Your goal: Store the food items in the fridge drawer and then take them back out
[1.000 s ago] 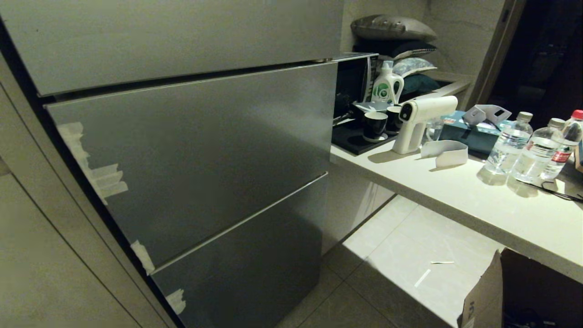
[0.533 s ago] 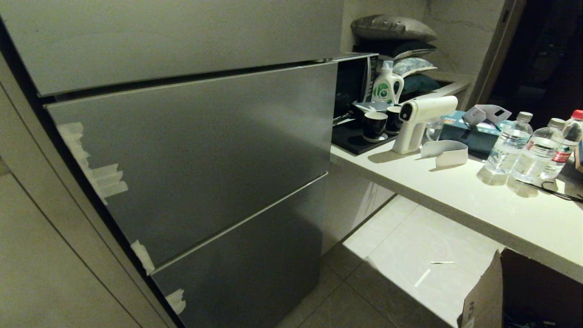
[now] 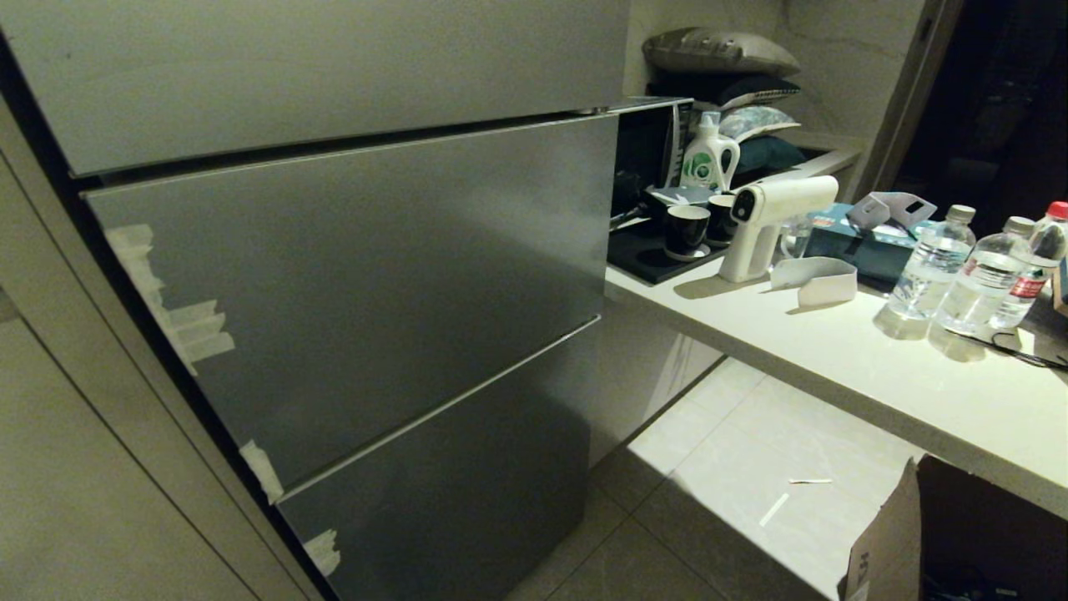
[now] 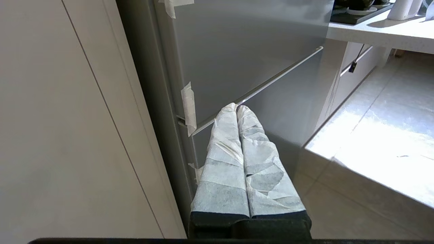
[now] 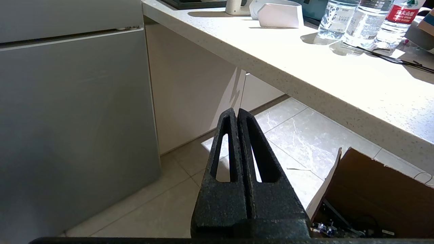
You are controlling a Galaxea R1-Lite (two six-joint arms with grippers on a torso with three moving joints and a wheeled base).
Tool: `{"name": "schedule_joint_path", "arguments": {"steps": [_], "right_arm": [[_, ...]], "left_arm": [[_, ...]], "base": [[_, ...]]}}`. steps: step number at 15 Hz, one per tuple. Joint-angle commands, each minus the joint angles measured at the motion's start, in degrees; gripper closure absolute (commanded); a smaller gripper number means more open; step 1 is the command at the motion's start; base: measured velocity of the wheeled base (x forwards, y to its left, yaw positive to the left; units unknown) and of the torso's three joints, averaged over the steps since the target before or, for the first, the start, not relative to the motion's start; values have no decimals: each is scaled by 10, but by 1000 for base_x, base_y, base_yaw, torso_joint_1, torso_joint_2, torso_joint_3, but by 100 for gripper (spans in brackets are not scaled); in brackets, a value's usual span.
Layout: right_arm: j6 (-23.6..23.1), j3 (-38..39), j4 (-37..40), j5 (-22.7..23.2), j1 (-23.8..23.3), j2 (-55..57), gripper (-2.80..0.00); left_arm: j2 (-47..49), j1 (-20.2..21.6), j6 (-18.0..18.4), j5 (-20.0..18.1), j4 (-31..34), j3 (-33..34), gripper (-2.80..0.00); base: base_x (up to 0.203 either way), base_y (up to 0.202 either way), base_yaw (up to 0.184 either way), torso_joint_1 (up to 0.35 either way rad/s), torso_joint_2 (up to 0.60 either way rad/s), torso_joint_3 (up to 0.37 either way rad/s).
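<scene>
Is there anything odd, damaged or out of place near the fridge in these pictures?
Yes. Whitish tape scraps cling unevenly to the left edge of the grey fridge fronts, and more hang lower down. Small paper strips lie on the floor tiles. A torn cardboard box sits under the counter. Nothing looks spilled.

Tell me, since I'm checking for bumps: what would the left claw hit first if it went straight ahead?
Probably the grey fridge door front, near the seam above the lower front. The left claw, shut and tape-wrapped, points at that seam; depth is unclear.
</scene>
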Motion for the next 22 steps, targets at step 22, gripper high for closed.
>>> {"name": "schedule_joint_path", "arguments": {"steps": [22], "right_arm": [[0,18,-1,0,0,0,0]], "left_arm": [[715,213,-157,-157,-169,-363,0]], "base": [[0,0,0,0,0,0]]}}
